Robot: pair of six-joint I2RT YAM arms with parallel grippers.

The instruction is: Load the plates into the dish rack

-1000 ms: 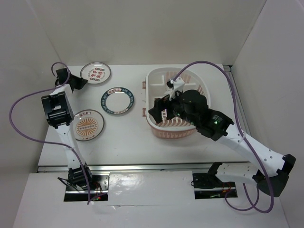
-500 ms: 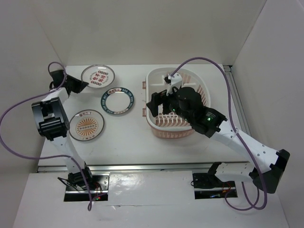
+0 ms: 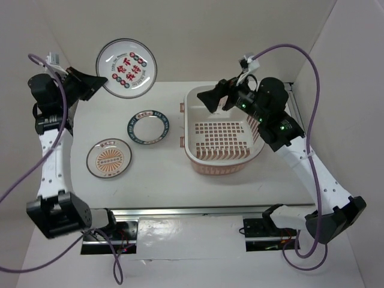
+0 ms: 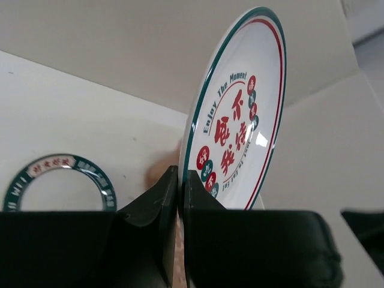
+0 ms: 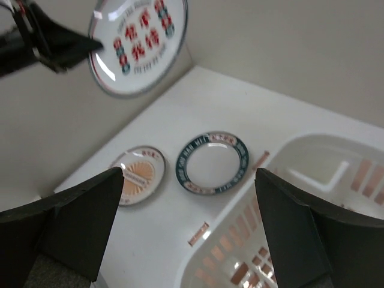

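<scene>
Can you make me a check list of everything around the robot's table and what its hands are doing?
Surface: white table, no spills seen.
Job's things: white round plate with red-green motifs lifted off the table; dark-blue-rimmed round plate and orange-striped round plate lying flat on it; pale pink oval plastic dish rack holds no plates.
Clutter: two pink strips beside the rack's left wall.
End effectors: left end effector shut on the lifted plate's rim; right end effector open, above the rack's far-left corner.
Cables: purple cables loop from both arms.
Surroundings: plain white walls.
</scene>
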